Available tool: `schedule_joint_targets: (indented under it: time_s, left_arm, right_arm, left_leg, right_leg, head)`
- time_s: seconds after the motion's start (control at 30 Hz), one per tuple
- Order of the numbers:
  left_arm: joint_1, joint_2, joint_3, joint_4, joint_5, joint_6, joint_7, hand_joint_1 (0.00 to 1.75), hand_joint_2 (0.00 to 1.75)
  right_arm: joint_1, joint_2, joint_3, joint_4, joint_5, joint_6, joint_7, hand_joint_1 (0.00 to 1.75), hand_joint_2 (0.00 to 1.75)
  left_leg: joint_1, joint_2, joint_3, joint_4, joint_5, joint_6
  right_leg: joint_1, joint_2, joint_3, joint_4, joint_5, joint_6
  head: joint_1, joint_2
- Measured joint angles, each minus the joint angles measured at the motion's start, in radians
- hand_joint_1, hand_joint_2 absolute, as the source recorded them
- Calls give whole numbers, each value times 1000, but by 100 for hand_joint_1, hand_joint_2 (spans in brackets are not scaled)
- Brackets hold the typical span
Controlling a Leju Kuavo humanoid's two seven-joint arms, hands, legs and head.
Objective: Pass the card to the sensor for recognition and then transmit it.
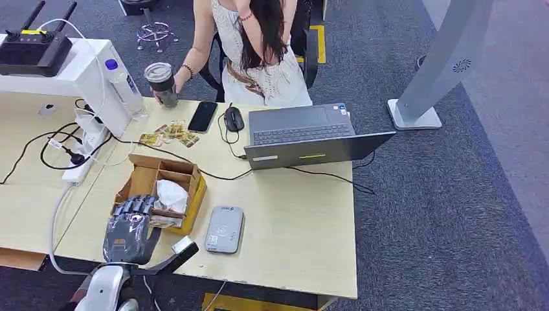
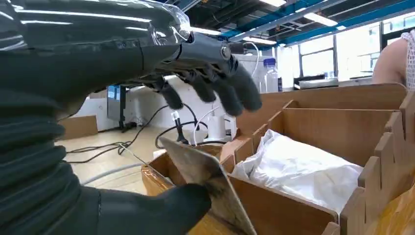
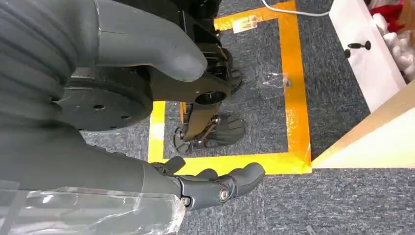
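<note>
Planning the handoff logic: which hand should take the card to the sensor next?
Left. The left hand is at the cardboard box with its thumb against the card, and the grey sensor lies just beside it. The right hand hangs over the floor, holding nothing.

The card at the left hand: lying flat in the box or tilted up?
Tilted up: the card leans steeply over the box edge, the left hand's thumb against it.

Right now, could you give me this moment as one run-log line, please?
left hand: over cardboard box, thumb against card | right hand: hanging, holds nothing | sensor: card not yet presented
</note>
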Motion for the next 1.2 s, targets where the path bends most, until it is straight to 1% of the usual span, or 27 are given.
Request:
schedule_joint_targets:
  time_s: [1.2]
  left_arm:
    - [-3,1,0,0,13,-2,-2,175,175]
  right_arm:
    - [0,0,0,0,1,0,0,0,175]
  left_leg:
    - [0,0,0,0,0,0]
  right_leg:
    - [0,0,0,0,0,0]
  head:
    - [0,0]
